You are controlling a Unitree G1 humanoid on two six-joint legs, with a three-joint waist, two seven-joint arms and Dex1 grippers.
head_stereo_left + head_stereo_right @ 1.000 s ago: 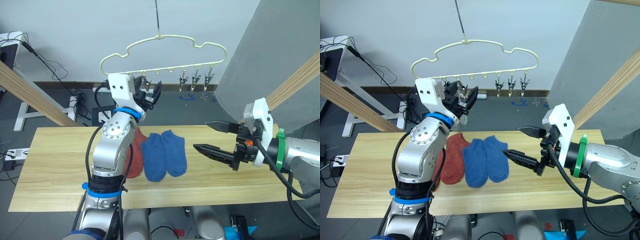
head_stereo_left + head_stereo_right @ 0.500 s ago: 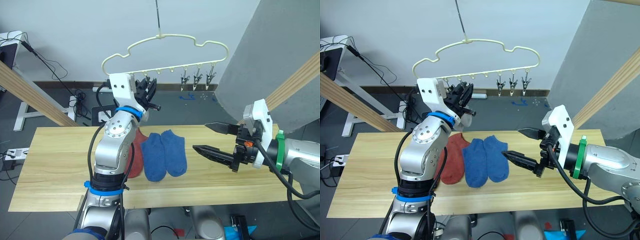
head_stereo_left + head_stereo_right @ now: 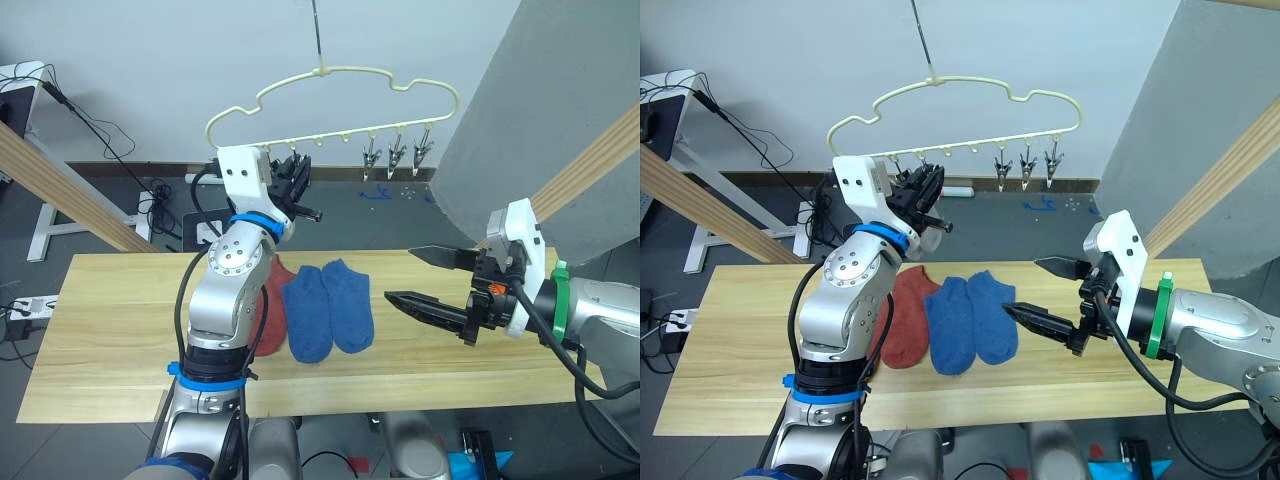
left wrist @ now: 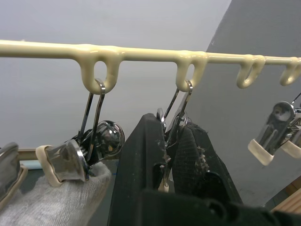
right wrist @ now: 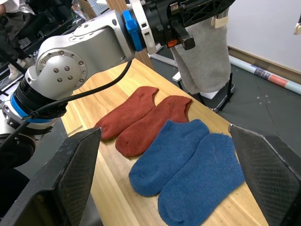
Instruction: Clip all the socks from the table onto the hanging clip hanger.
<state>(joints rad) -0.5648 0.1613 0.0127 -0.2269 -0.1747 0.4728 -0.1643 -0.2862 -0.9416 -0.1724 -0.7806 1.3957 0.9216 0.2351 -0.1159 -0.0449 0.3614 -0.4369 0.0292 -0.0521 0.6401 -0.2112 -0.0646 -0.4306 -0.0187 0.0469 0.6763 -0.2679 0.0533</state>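
Note:
The pale-yellow clip hanger hangs from a thin rod above the table's far edge. My left gripper is raised to its row of clips, shut on a silver clip under the second loop. Beside it a light grey sock hangs from a clip. Two blue socks lie flat side by side on the table. Two rust-red socks lie to their left, partly behind my left arm. My right gripper hovers open just right of the blue socks, holding nothing.
Three free silver clips hang at the hanger's right end. Thick wooden frame poles slant at the left and right. A grey panel stands behind my right arm. Cables lie on the floor behind the table.
My left gripper's fingers have closed from spread apart onto the clip, and the hanger has swung slightly to the right. The right arm and the socks on the table have not moved.

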